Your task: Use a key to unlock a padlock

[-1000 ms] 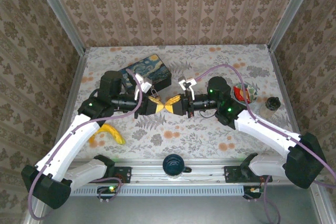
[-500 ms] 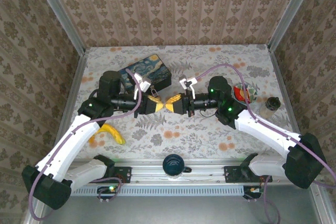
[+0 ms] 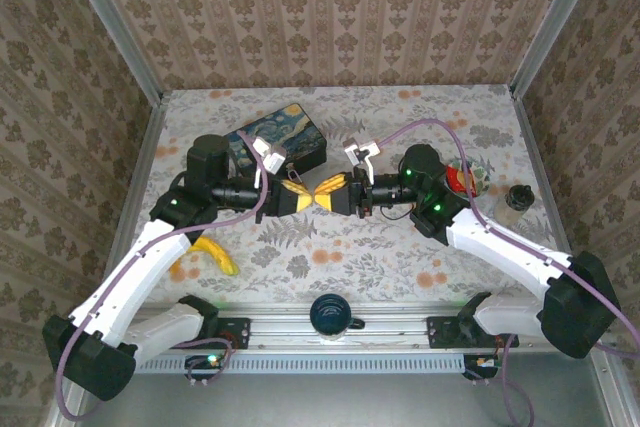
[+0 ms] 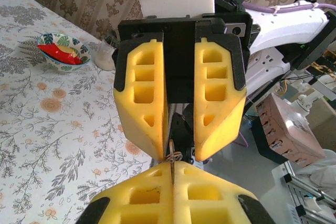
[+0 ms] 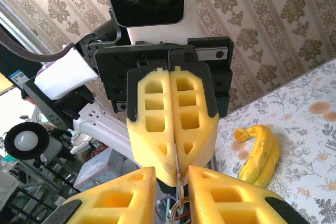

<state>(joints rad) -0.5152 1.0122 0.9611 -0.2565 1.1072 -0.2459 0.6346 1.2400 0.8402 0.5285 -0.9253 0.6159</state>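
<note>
My left gripper (image 3: pixel 300 193) and right gripper (image 3: pixel 328 188) meet tip to tip above the middle of the table. In the left wrist view, my left gripper (image 4: pixel 172 174) is shut on the key (image 4: pixel 172 166), a thin silvery blade standing edge-on, with a wire ring (image 4: pixel 174 156) at its outer end. The right gripper (image 4: pixel 181 153) faces it with a clear gap between its yellow fingers. In the right wrist view, the key (image 5: pixel 177 161) sticks out of the shut left gripper (image 5: pixel 177 174) into the gap of my open right gripper (image 5: pixel 171 167); the ring (image 5: pixel 179 206) hangs below. I cannot make out the padlock.
A blue painted tin box (image 3: pixel 285 137) lies behind the left gripper. A banana (image 3: pixel 210 255) rests at the front left. A bowl (image 3: pixel 465 179) and a small jar (image 3: pixel 518 197) stand at the right. A dark mug (image 3: pixel 330 315) sits on the front rail.
The right gripper's fingers have parted. Both grippers have risen slightly, still tip to tip. The left gripper stays shut on the key.
</note>
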